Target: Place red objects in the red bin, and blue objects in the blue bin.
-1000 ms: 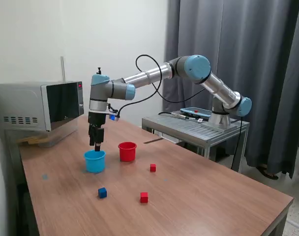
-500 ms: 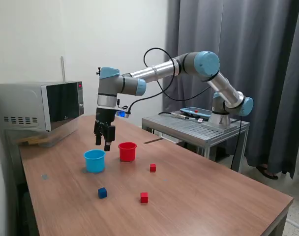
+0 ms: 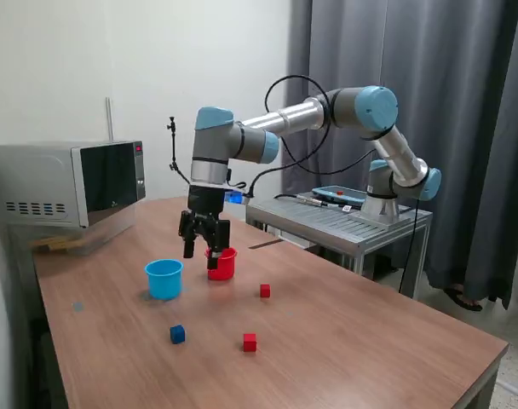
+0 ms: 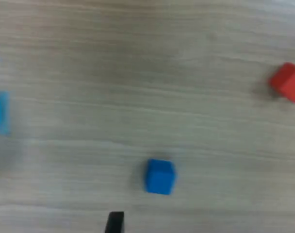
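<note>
Blue cube (image 3: 177, 334) below open end effector (image 3: 203, 253)

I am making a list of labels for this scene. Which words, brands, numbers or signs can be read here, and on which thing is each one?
None can be read.
Microwave: a small red display at the door's upper corner, too small to read.
Blue cup, red cup, blue cube, red cubes: plain, no marks.
Wrist view: blurred, no text seen.

Open, empty gripper (image 3: 203, 257) above table (image 3: 344, 341), before red cup (image 3: 222, 263)
</note>
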`<state>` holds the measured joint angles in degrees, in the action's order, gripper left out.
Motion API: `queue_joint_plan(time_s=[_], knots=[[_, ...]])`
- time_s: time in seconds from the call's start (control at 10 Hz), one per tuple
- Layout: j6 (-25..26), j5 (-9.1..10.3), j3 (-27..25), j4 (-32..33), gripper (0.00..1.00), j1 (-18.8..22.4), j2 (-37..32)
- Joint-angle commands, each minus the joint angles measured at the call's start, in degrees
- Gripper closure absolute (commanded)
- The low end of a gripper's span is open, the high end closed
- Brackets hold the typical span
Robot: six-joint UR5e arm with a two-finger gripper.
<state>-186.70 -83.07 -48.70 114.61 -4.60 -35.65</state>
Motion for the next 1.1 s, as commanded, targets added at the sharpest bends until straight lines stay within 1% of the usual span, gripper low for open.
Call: queue_joint_plan(time_s=[0.0,0.2,0.4,0.5,0.7,1.0], knots=[[0.37,0.54,-0.34,0.18,0.00,1.88,-0.03],[0.37,0.46,0.18,0.53,0.00,2.75,0.14],[0.90,0.11,1.32,0.09,0.00,1.97,0.84],[0.99,-0.07,2.63,-0.52,0.00,1.36,2.67],[0.90,-0.77,6.85,-0.96,0.00,0.83,4.79],[1.08,-0.69,11.51,-0.79,0.00,0.56,9.27]])
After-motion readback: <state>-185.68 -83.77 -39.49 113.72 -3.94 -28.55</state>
